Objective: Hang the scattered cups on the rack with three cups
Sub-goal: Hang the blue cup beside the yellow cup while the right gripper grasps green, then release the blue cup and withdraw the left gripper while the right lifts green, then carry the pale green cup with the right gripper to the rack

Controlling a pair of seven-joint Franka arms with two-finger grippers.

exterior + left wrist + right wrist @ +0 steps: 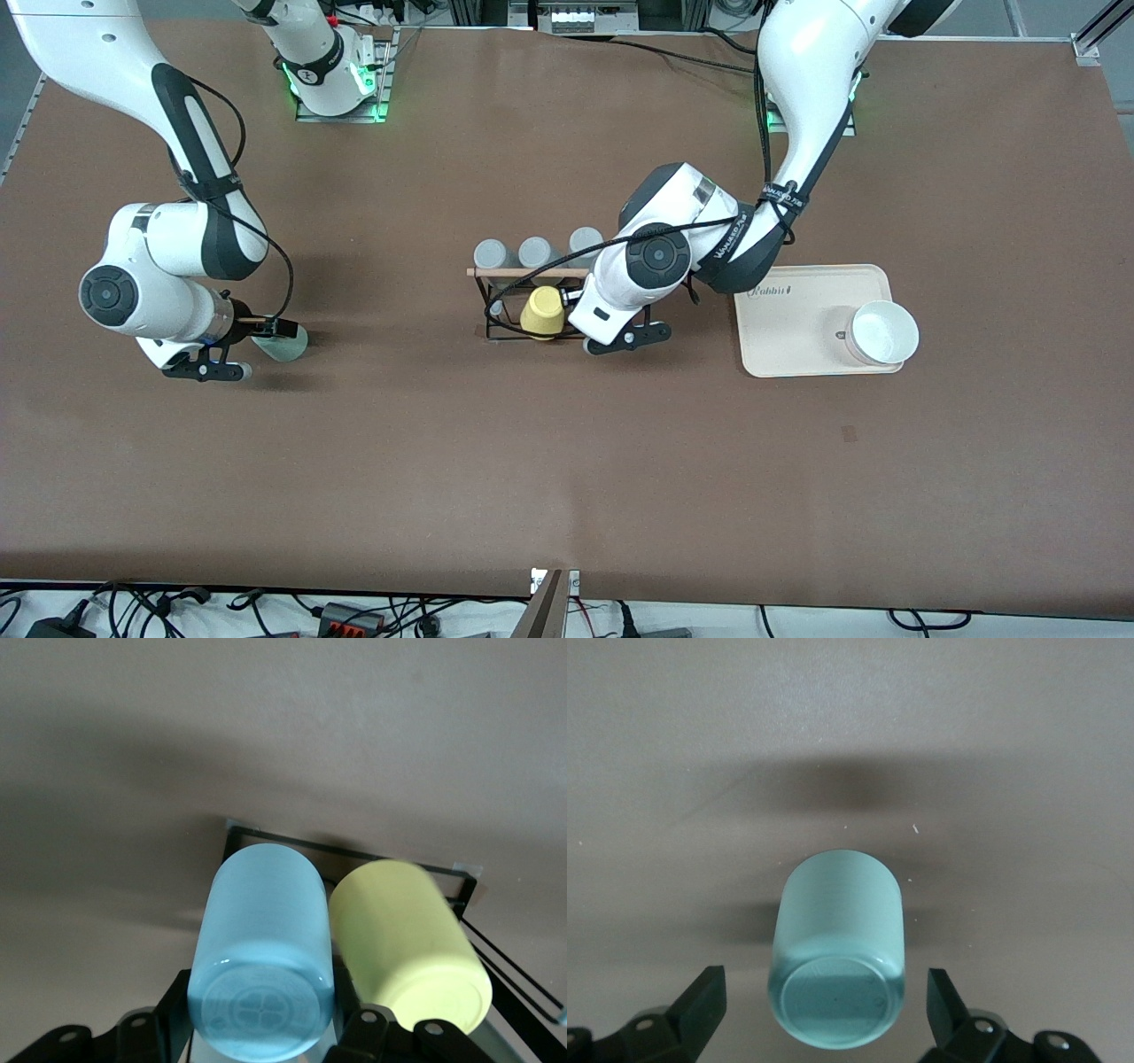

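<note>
The light blue cup (261,948) is gripped between the fingers (177,1001) of my left gripper (261,1014), base toward the camera, right beside the yellow cup (407,939) on the black wire rack (266,840). In the front view my left gripper (574,299) is at the rack (485,306) under its wooden rod (518,272); the blue cup is hidden there. The mint green cup (837,948) lies on the table between the open fingers of my right gripper (824,1001), with gaps on both sides. It also shows in the front view (291,343) toward the right arm's end.
Three grey cups (534,252) hang in a row on the far side of the rack. The yellow cup (542,312) sits on the rack. A beige tray (788,328) with a white mug (881,332) lies toward the left arm's end.
</note>
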